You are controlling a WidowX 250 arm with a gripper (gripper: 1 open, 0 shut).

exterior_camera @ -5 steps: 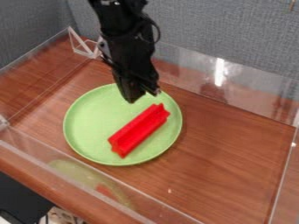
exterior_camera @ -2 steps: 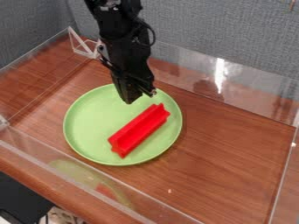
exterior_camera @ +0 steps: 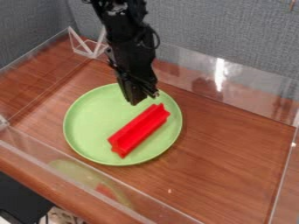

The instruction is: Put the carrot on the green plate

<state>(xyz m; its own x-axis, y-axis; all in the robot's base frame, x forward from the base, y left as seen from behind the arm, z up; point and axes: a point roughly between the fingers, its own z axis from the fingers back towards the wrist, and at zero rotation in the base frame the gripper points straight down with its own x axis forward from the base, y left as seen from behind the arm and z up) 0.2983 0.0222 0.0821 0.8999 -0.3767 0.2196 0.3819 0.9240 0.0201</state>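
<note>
The carrot (exterior_camera: 140, 130) is a bright red bar lying flat on the right half of the green plate (exterior_camera: 89, 122), running from lower left to upper right. My gripper (exterior_camera: 138, 93) hangs just above the carrot's upper right end, pointing down. Its fingers stand a small way apart and hold nothing. The dark arm rises from it toward the top of the camera view.
The plate rests on a brown wooden table (exterior_camera: 222, 144) enclosed by clear plastic walls (exterior_camera: 233, 74). A low clear wall (exterior_camera: 70, 171) runs along the front edge. Grey fabric panels stand behind.
The gripper has barely moved and still hovers just above the carrot's upper end. The carrot stays put on the plate.
</note>
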